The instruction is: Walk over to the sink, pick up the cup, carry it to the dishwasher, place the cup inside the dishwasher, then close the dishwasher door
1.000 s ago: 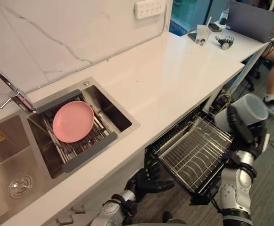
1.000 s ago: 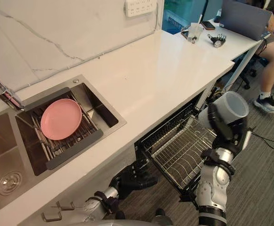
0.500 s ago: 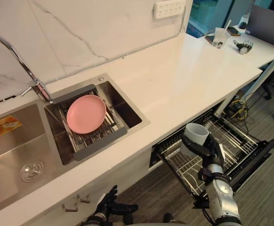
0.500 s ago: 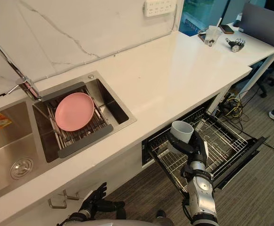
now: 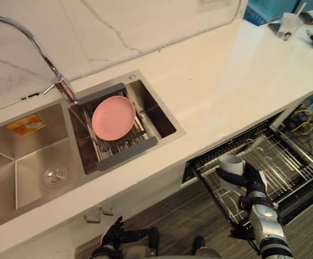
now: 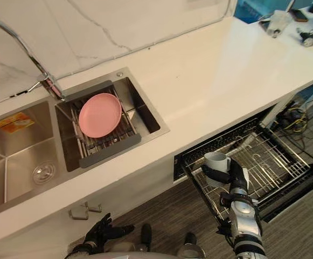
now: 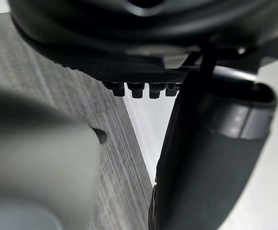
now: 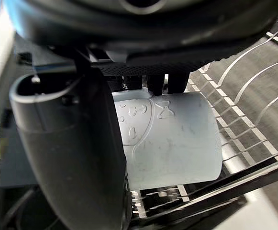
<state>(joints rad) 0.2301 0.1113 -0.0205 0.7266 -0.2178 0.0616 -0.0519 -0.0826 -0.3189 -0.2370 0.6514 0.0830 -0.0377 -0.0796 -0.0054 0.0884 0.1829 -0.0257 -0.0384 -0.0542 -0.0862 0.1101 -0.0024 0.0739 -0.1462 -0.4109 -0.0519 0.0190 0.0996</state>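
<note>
Toward the lower right of the left eye view, clasping the pale cup [image 5: 230,163] in the right hand [image 5: 251,182], fingers curled round it, holding it upright over the left corner of the pulled-out dishwasher rack [image 5: 288,162]. Dangling the left hand [image 5: 113,237] at the bottom edge, fingers loosely spread, gripping nothing. Leaving the sink [image 5: 32,178] at left with just a pink plate [image 5: 113,117] on its drainer.

Across the right eye view, repeating that same layout.

Along the left wrist view, facing grey floor, fingers relaxed.

Past the thumb in the right wrist view, hugging the cup close above the rack wires; touching them or not, hard telling.

Judging progress: fetching and carrying looking done; setting down, letting go and shutting the dishwasher door [image 6: 299,190] remaining.
</note>
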